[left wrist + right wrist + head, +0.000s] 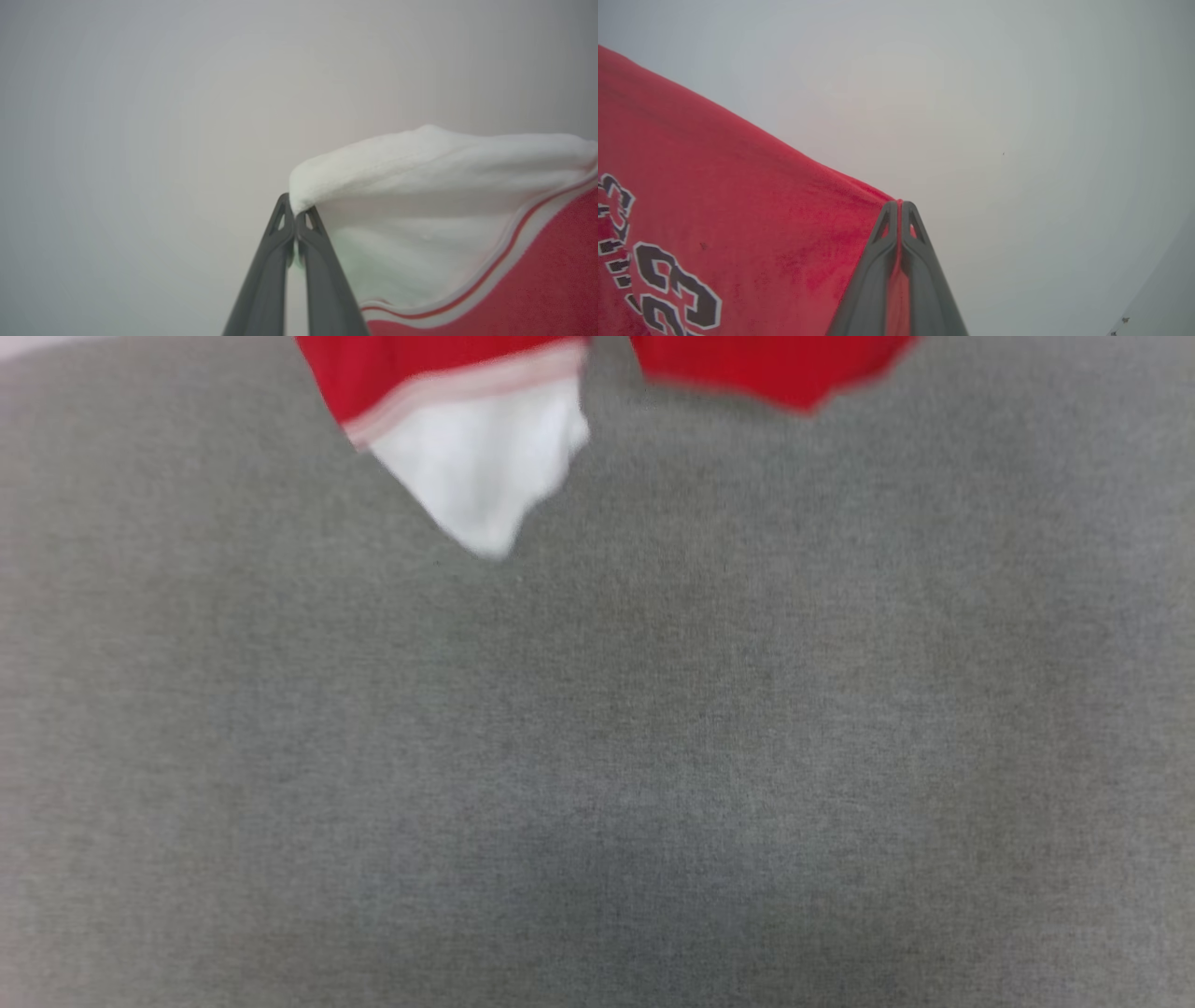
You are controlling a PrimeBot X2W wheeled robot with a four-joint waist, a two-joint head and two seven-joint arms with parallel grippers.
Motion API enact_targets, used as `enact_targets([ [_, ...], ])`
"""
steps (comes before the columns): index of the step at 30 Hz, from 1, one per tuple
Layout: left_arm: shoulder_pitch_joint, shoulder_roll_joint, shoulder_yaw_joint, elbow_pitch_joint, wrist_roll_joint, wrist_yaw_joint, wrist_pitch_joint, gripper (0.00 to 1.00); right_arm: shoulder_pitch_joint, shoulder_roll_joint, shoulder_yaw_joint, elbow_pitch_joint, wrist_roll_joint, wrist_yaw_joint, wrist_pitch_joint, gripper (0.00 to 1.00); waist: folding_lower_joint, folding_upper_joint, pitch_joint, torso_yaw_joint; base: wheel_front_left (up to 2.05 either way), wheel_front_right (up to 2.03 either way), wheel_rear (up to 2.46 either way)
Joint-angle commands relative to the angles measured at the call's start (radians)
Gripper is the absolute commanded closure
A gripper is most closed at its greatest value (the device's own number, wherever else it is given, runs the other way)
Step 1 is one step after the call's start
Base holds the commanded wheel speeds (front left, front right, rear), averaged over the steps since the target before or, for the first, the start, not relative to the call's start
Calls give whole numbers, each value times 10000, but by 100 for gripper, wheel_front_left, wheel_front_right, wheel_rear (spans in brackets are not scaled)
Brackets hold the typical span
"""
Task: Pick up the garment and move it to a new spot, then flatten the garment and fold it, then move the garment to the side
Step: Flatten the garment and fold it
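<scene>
The garment (439, 373), a red jersey with a white sleeve and striped trim, hangs down from the top edge of the head view above the grey surface (597, 756). In the left wrist view my left gripper (295, 215) is shut on the edge of the garment's white sleeve (420, 186), with red cloth and striped trim at the lower right. In the right wrist view my right gripper (900, 206) is shut on a red corner of the garment (738, 210), whose black-and-white lettering shows at the lower left.
A wide grey cloth-like surface spreads under the hanging jersey in the head view. Behind both pairs of fingers in the wrist views lies a plain pale grey background.
</scene>
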State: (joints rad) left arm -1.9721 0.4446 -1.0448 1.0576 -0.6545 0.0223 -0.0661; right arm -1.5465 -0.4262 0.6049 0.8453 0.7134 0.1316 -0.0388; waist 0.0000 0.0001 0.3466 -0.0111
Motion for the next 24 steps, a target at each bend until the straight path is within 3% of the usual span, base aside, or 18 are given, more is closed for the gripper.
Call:
enact_targets([
  [1, -356, -113, 169, 168, 45, 271, -500, 100, -237, 143, 13, 284, -353, -19, -743, 100, 0, -1, 653, -190, 0, 0, 0],
  [4, -821, -481, 428, 462, 93, 642, -1621, 100, -710, 556, -91, 1165, -1291, -18, -2020, 100, 0, -1, 972, -72, 0, 0, 0],
  [7, -888, -858, 476, 287, 197, 427, -1930, 100, -1001, 687, -186, 1467, -2074, -19, -2248, 100, 0, -1, 1290, 143, 0, 0, 0],
  [11, -476, -890, 380, -37, 494, 106, -1981, 100, -535, 664, -335, 1097, -2668, -18, -2254, 100, 0, -1, 1708, 406, 0, 0, 0],
  [17, 940, -681, 353, -274, 616, -300, -1975, 100, 434, 597, 197, 1201, -2515, -18, -2261, 100, 0, -1, 2104, 569, 0, 0, 0],
  [24, 2774, -919, -143, 257, 115, -1317, -1347, 100, 1577, 209, 1627, 962, -1030, -20, -1986, 100, 0, -1, 1793, 603, 0, 0, 0],
])
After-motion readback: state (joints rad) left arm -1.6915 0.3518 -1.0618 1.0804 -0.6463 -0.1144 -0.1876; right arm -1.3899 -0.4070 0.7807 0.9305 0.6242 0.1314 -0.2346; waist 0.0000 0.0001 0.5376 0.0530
